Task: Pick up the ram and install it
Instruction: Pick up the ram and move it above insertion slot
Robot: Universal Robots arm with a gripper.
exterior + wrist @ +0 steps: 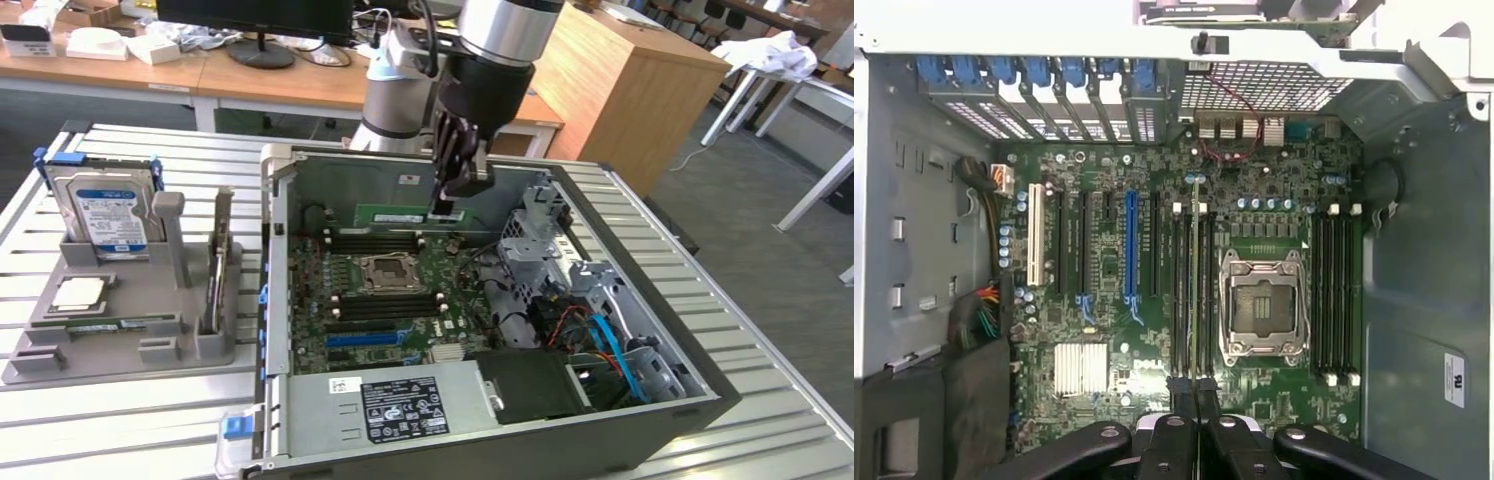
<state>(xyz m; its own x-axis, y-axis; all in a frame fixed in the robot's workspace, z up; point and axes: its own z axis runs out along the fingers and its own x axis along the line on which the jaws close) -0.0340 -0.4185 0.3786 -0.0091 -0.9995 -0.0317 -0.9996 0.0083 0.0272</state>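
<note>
1. Now, your fingers (1181, 395) are closed on the ram (404, 217), pinching its end nearer the exterior view's right.
2. You hold the ram level, over the motherboard (350, 300) inside the open computer case (694, 380).
3. From the wrist, the ram (1195, 260) shows edge-on, running along the memory slots (1179, 290) beside the empty processor socket (1262, 305).
4. Well apart on the counter (134, 420), a grey holder (120, 330) carries a hard drive (107, 210).

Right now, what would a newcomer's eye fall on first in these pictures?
The open computer case in the middle of the exterior view strikes first, its green motherboard bare. Above the board the gripper is shut on the ram, held level. At the exterior view's left a grey holder carries a hard drive.
</note>
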